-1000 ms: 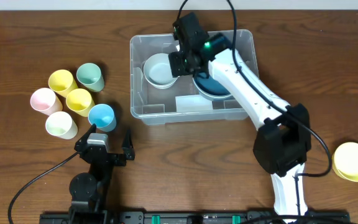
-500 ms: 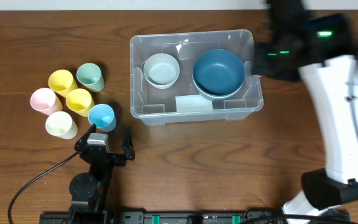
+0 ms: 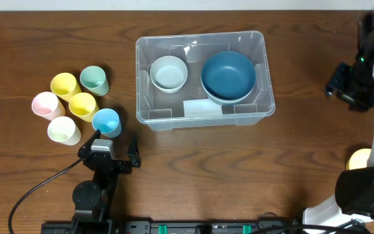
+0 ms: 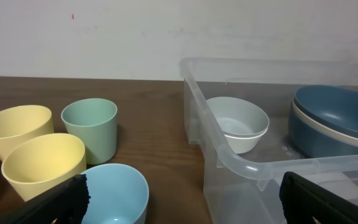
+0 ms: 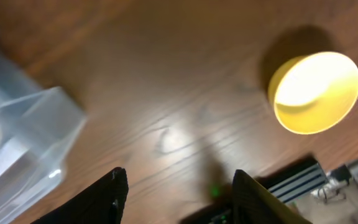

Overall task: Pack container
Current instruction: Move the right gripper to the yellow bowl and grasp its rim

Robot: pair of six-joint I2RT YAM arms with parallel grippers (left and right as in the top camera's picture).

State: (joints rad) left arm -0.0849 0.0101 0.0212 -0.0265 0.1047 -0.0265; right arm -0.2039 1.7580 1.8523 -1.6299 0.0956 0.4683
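The container point(image 3: 200, 121), a large clear plastic bin, stands on the bench point(image 3: 239, 170) a little behind its middle, long side facing the arms. Inside it, a pale white bowl point(image 3: 168, 73) sits in the left half and a dark blue bowl point(image 3: 228, 76) in the right half. The left wrist view shows a cream rim just under the blue one. Left of the bin and apart from it, six cups cluster: green point(image 3: 94, 80), two yellow point(image 3: 64, 84) point(image 3: 82, 105), pink point(image 3: 45, 104), pale cream point(image 3: 63, 130) and light blue point(image 3: 106, 121). The left pincer point(image 3: 115, 140) is held well above the bench just in front of the light blue cup, fingers wide apart and holding nothing. The right pincer point(image 5: 180, 186) hangs over bare wood well to the right of the bin, fingers likewise apart and empty. A yellow bowl point(image 5: 316, 92) rests on the wood near it.
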